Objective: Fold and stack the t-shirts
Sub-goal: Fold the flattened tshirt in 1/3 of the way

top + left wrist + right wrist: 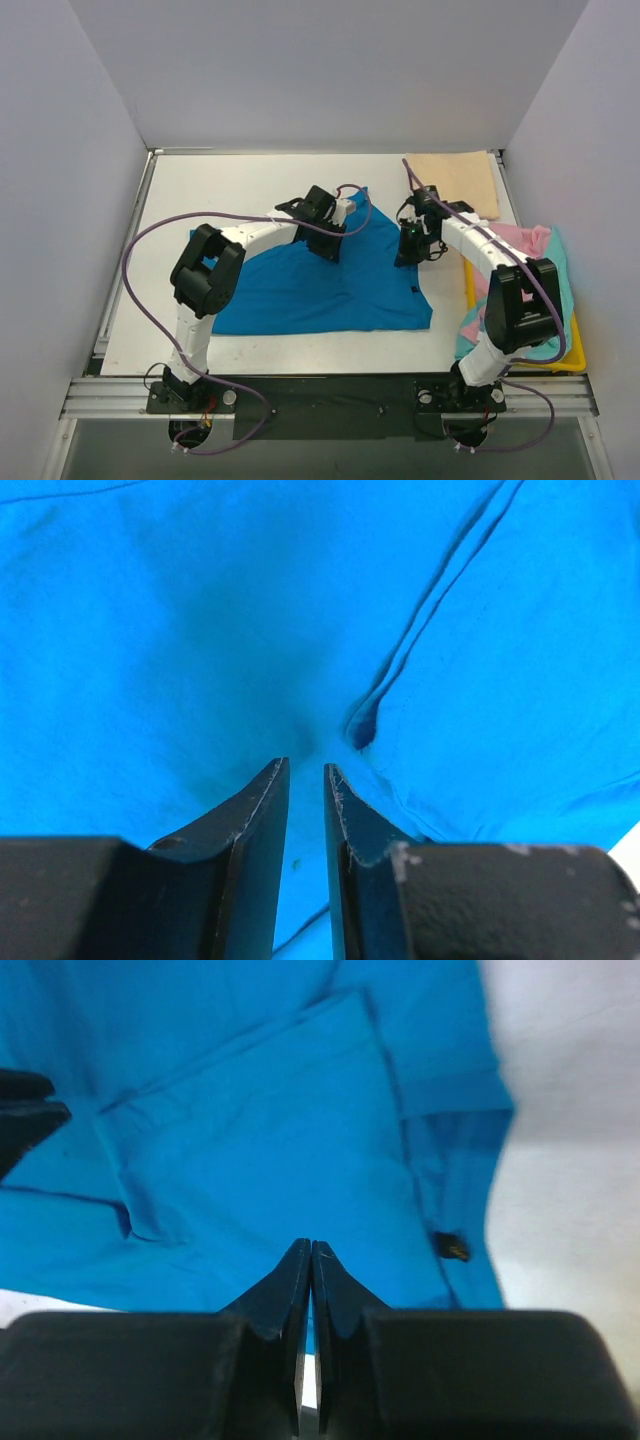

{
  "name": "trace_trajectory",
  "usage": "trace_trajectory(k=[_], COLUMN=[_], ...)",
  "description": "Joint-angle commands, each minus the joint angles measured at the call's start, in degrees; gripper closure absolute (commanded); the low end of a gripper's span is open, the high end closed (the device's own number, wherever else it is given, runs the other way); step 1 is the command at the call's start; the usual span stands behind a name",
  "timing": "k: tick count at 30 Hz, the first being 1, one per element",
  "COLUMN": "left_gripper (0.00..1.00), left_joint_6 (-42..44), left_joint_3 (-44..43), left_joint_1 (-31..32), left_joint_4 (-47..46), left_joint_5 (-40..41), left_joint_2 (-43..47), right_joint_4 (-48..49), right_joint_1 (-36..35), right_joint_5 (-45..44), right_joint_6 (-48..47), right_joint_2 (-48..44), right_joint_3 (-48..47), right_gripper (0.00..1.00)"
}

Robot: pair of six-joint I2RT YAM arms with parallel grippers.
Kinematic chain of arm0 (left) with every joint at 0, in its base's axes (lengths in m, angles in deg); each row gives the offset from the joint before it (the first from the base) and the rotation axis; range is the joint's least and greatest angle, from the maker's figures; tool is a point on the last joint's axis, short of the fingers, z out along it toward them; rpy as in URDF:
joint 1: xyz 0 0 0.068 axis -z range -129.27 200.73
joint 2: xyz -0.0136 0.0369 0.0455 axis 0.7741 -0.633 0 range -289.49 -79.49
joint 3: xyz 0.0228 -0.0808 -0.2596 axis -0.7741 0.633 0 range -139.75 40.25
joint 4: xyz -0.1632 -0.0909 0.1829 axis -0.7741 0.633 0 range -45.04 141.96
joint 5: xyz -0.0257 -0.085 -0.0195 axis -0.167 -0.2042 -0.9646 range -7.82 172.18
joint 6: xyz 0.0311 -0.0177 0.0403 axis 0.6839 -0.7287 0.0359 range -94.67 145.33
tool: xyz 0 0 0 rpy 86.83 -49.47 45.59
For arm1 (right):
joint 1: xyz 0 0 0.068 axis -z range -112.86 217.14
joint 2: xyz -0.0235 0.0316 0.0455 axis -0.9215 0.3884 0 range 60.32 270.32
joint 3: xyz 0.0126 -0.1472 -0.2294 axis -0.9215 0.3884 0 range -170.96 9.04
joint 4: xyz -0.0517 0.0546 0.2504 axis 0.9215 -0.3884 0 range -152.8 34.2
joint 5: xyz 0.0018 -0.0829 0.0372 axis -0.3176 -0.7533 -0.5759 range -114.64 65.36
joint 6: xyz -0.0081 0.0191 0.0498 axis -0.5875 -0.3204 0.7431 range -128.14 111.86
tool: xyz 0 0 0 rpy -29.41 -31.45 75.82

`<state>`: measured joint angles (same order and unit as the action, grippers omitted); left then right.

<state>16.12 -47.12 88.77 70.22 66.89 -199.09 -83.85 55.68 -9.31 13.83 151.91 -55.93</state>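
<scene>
The bright blue t-shirt [320, 290] lies spread over the middle of the table, its top drawn into a peak. My left gripper [330, 248] sits on its upper part. In the left wrist view the left gripper [306, 766] is nearly closed, with nothing between the tips. My right gripper [411, 252] hovers at the shirt's right edge. In the right wrist view the right gripper [311, 1244] is shut with nothing seen in it, above the blue shirt [260, 1130]. A folded beige t-shirt [455, 183] lies at the back right. The pink [515, 240] and teal [557, 275] t-shirts lie bunched at the right.
A yellow tray [572, 364] holds the pink and teal shirts at the table's right edge. Grey walls stand close on three sides. Purple cables loop above both arms. A small black tag [452, 1247] shows on the blue shirt's hem.
</scene>
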Motion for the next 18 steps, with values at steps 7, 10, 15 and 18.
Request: trace_trajectory(k=[7, 10, 15, 18], left_gripper=[0.64, 0.59, 0.57, 0.48], left_joint_6=[10.24, 23.48, 46.54, 55.68], left_joint_3=[1.05, 6.15, 17.38, 24.95], left_joint_1=[-1.99, -5.60, -12.19, -14.04], left_joint_4=[3.57, 7.33, 22.27, 28.95], left_joint_5=[-0.88, -5.61, -5.20, 3.23], left_joint_2=[9.98, 19.26, 31.76, 36.61], right_joint_4=[-3.40, -7.00, -11.40, -12.55], right_joint_1=[-4.62, -4.45, -4.44, -4.36], right_joint_5=[-2.12, -8.29, -12.43, -12.34], right_joint_6=[2.09, 5.00, 12.63, 17.47], right_joint_2=[7.65, -1.37, -13.70, -18.62], right_joint_3=[-1.92, 3.42, 13.45, 21.17], right_gripper=[1.00, 0.85, 0.54, 0.46])
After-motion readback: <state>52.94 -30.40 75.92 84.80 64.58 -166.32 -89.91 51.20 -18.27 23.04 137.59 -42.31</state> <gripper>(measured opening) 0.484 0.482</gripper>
